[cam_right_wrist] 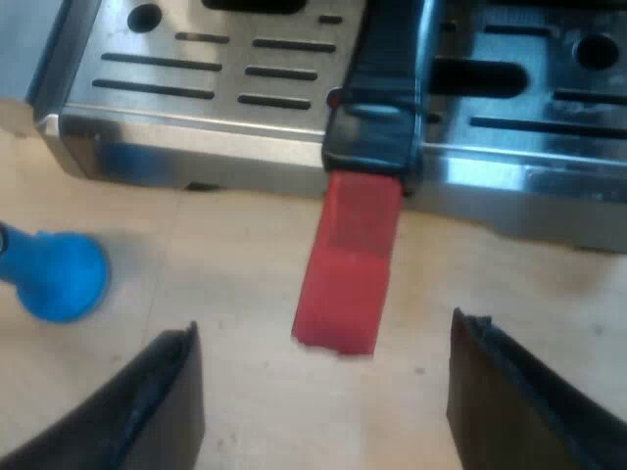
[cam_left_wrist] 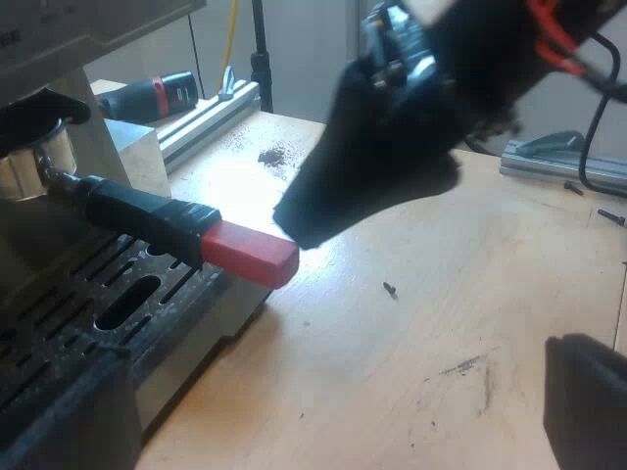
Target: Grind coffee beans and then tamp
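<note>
The metal holder point(cam_left_wrist: 39, 162) is locked into the espresso machine's front point(cam_left_wrist: 59, 59), its dark handle point(cam_left_wrist: 137, 211) ending in red point(cam_left_wrist: 250, 255). In the right wrist view the red end point(cam_right_wrist: 348, 264) juts out past the slotted steel drip tray point(cam_right_wrist: 196, 73) over the wooden table. My right gripper point(cam_right_wrist: 323, 328) is open, one finger on each side of the red end and not touching it. In the left wrist view my right gripper point(cam_left_wrist: 294, 220) hangs just beyond the red tip. A blue tamper point(cam_right_wrist: 49, 274) lies on the table by the tray's corner.
Beyond the machine lie a black and red power tool point(cam_left_wrist: 157, 95) and an aluminium rail point(cam_left_wrist: 211, 113). Spilled coffee grounds point(cam_left_wrist: 274, 155) and a small screw point(cam_left_wrist: 390, 289) mark the wooden table point(cam_left_wrist: 411, 372). Another rail point(cam_left_wrist: 558, 157) runs along the table's far side.
</note>
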You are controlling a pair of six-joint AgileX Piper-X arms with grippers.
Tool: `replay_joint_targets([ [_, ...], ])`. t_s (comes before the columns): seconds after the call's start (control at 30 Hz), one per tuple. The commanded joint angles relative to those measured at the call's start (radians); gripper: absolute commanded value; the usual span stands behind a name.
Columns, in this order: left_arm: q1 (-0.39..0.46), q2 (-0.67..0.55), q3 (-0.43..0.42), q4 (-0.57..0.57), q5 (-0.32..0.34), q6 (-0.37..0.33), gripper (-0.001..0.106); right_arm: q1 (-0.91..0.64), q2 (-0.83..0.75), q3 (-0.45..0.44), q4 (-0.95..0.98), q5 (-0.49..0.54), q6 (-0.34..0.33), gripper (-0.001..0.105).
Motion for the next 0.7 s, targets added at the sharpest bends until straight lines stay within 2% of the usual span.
replay_joint_targets([
  [0.03,-0.006,-0.001,0.008,-0.004,-0.01,0.0,0.085,-0.02,0.027,-0.012,0.005,-0.011,-0.021,0.057],
  [0.17,-0.006,-0.001,0.008,-0.004,-0.01,0.0,0.085,-0.051,0.066,-0.012,-0.014,-0.031,-0.021,0.057],
  [0.53,-0.006,-0.001,0.008,-0.004,-0.002,0.0,0.085,-0.14,0.171,-0.012,-0.123,-0.075,-0.121,0.056],
  [0.7,-0.006,-0.001,0.008,-0.004,-0.002,0.0,0.085,-0.157,0.204,-0.012,-0.152,-0.083,-0.124,0.056],
])
